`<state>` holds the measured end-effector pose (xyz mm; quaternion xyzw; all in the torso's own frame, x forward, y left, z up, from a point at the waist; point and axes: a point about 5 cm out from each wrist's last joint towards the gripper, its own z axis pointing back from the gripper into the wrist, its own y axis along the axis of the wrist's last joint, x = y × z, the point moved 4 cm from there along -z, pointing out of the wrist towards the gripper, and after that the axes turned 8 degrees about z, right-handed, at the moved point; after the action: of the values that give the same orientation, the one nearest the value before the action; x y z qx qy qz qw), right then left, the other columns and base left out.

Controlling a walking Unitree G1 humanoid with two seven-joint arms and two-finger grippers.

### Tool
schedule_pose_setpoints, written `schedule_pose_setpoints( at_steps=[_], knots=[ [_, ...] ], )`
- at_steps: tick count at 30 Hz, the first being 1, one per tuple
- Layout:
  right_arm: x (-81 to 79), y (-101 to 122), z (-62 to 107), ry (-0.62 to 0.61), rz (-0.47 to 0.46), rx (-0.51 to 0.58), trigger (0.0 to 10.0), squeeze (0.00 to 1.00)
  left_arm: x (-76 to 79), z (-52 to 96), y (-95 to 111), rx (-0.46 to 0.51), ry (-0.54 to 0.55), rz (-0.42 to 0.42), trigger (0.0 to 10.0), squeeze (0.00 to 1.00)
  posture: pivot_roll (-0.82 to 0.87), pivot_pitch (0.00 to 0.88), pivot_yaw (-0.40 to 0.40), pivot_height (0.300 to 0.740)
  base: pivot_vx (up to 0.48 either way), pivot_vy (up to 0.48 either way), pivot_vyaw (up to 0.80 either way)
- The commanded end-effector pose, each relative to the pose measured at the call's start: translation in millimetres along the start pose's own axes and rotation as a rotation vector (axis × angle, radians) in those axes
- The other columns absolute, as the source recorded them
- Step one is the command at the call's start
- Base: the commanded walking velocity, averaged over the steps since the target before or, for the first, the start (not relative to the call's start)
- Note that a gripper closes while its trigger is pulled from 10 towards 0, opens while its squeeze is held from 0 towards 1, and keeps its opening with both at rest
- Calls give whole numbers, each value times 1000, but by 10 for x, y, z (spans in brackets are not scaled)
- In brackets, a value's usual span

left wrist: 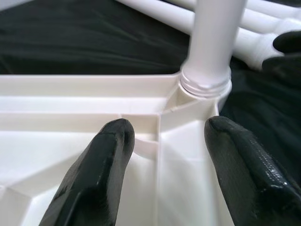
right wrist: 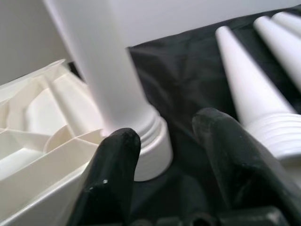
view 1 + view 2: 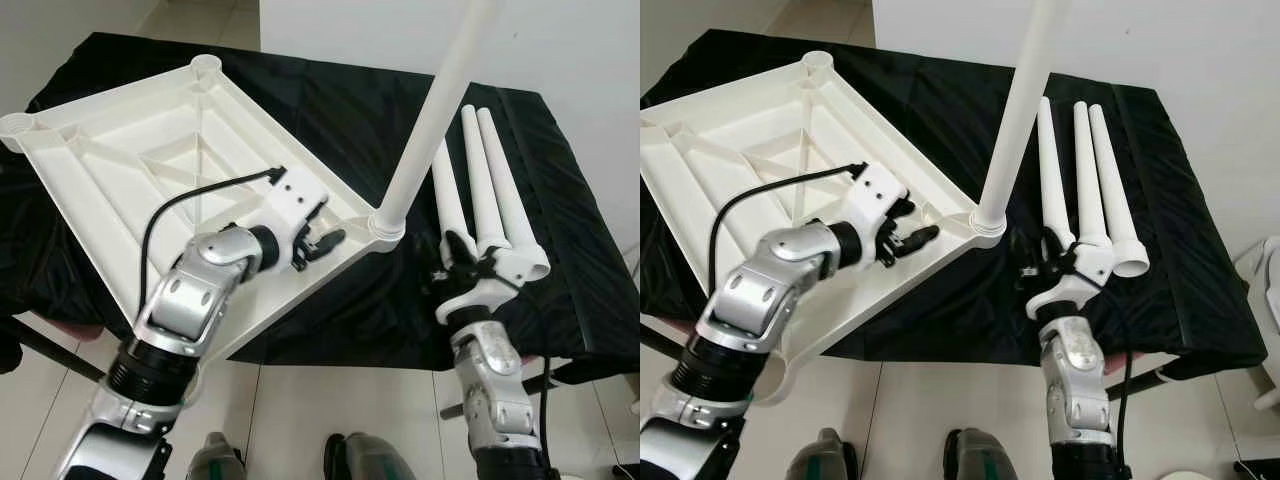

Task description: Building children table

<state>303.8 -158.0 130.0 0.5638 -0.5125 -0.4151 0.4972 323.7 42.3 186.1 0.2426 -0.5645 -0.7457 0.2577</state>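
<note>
While both spread, left claw [image 3: 322, 243] over ribbed tabletop [image 3: 120, 160]; right claw [image 3: 455, 262] beside smooth tapered legs [image 3: 490, 190].

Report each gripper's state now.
Left gripper: open, fingers over the tabletop rim.
Right gripper: open, holding nothing, beside the loose legs.

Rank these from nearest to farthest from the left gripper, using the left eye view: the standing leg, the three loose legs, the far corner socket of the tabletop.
1. Standing leg, just to the right of the left gripper.
2. Loose legs, farther right on the black cloth.
3. Far corner socket, at the tabletop's back edge.
</note>
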Motion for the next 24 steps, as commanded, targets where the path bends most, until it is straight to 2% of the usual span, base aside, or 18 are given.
schedule_pose_setpoints(
  at_steps=[1,4,5,6,8,9,10,11,13,24],
  knots=[
    [-27,39,-88,36,-4,3,10000,0,1,-46,36,5,12,-23,10000,0,-52,70,-73,740,0,0,0],
    [-50,58,-134,59,-1,10,10000,0,31,-53,39,5,-5,-35,10000,0,-50,73,-76,740,0,0,0],
    [-67,89,-193,85,-9,21,3412,0,57,-64,39,8,-17,-39,10000,0,-49,77,-75,740,0,0,0],
    [-75,116,-238,102,-5,29,0,0,75,-71,40,11,-25,-40,10000,0,-49,77,-75,740,0,0,0],
    [-38,162,-314,89,15,30,275,0,82,-84,28,16,-21,-41,10000,0,-46,77,-75,740,0,0,0],
    [-21,171,-345,86,26,28,2314,0,77,-90,25,21,-8,-30,10000,0,-44,78,-77,740,0,0,0],
    [-21,171,-345,86,26,28,2314,0,77,-90,25,21,-8,-30,10000,0,-44,78,-77,740,0,0,0],
    [1,182,-376,80,35,27,4039,0,75,-97,33,31,4,-14,10000,0,-38,79,-83,740,0,0,0],
    [35,189,-433,72,47,23,10000,0,91,-101,52,51,19,19,10000,0,-34,82,-87,740,0,0,0],
    [143,211,-728,49,50,17,10000,0,175,-83,15,67,34,91,10000,0,-13,99,-92,740,0,0,0]
  ],
)
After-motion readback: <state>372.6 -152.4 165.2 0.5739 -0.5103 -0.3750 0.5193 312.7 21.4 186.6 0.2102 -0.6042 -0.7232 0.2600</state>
